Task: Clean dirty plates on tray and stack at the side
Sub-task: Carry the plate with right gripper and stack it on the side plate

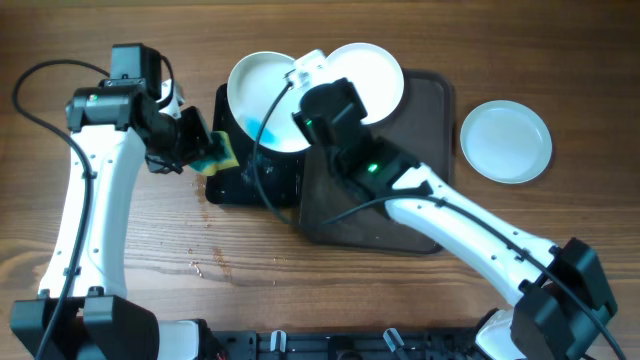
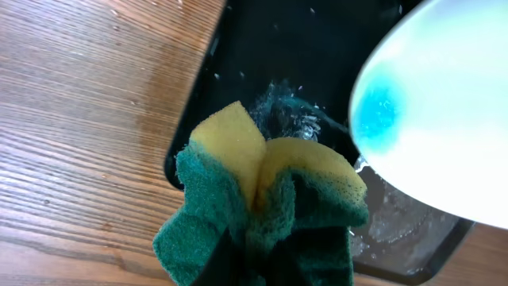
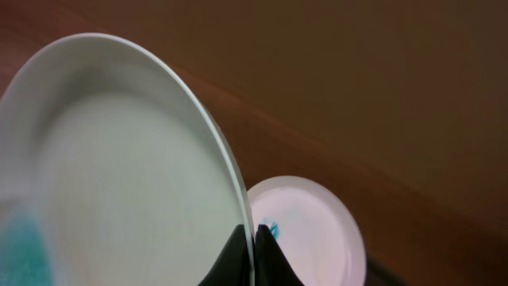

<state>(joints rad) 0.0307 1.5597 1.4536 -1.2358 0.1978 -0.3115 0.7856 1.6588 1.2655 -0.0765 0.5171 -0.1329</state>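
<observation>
Overhead view, entries as we found them:

1. Right hand [image 1: 303,75], clenched on the right rim of the held plate [image 1: 262,95]. We saw only a thin pinch on the rim. The right wrist view confirmed both fingers closed on that rim.
2. Held plate: raised over the black tray [image 1: 245,185], toward the far edge of the surface [image 1: 560,60], left of its middle. A blue smear [image 1: 262,128] sat near its lower side. Being round, it had no long axis. Its smeared face was turned up and toward the left hand [image 1: 203,150]. We could not judge how steep the tilt was.
3. Left hand: grasping a green-and-yellow sponge [image 1: 222,152], folded, just beside the plate's near-left rim. We could not tell whether they touched.
4. Second plate [image 1: 372,75]: on the tray [image 1: 435,110] at its far end, partly under the right hand, with a blue mark showing in the right wrist view.
5. Third plate [image 1: 505,141]: plain white, on the surface to the right of the tray.

Hazards, in our judgement:
- A firm push from the sponge could swing or slip the held plate out of so small a grip.
- The plate could then drop onto the black tray or strike the second plate.
- Blue water could run off the lower rim beyond the black tray.
</observation>
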